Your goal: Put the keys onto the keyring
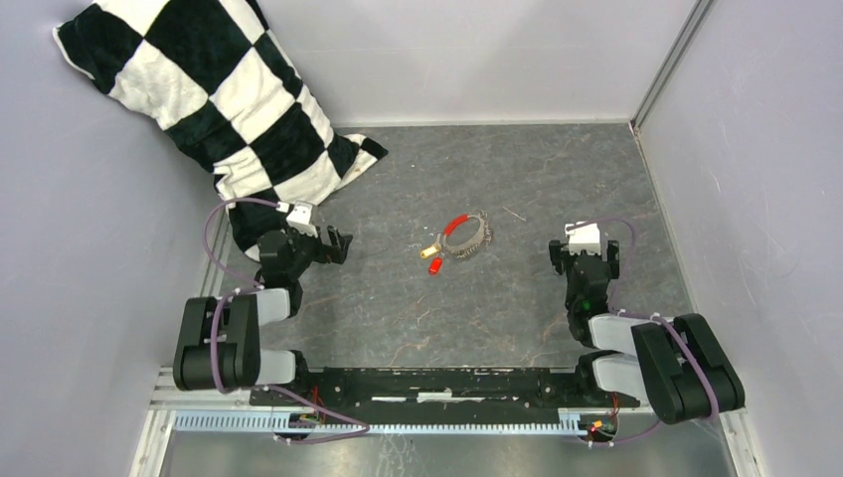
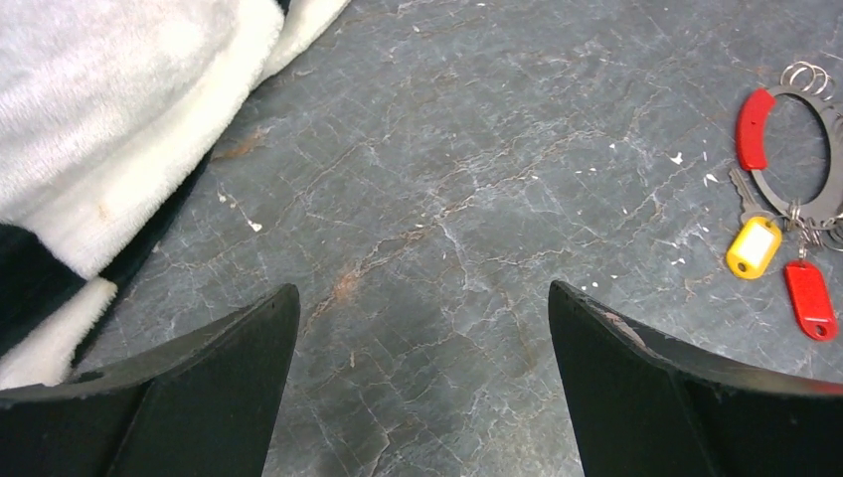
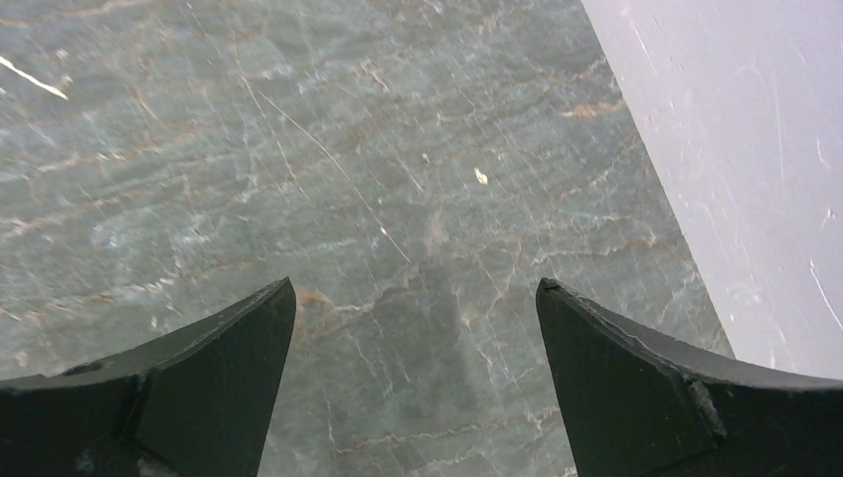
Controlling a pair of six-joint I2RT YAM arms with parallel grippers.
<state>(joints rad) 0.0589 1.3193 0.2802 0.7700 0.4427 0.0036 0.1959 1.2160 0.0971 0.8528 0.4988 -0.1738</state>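
The keyring [image 1: 467,236] lies mid-table, a grey ring with a red arc; the left wrist view has it at the right edge [image 2: 833,159]. A yellow-headed key [image 1: 429,252] [image 2: 753,247] and a red-headed key [image 1: 435,265] [image 2: 809,299] lie at the ring's near-left side, touching it by small rings. My left gripper [image 1: 339,245] [image 2: 422,293] stands open well to the left of them, with nothing between its fingers. On the right side of the table my right gripper [image 1: 585,260] [image 3: 416,288] is open over bare table, empty.
A black-and-white checked pillow [image 1: 214,94] leans in the back-left corner, close to the left gripper [image 2: 109,109]. Pale walls enclose the table; the right wall [image 3: 736,149] is near the right gripper. A thin pale sliver [image 1: 514,213] lies to the right of the keyring.
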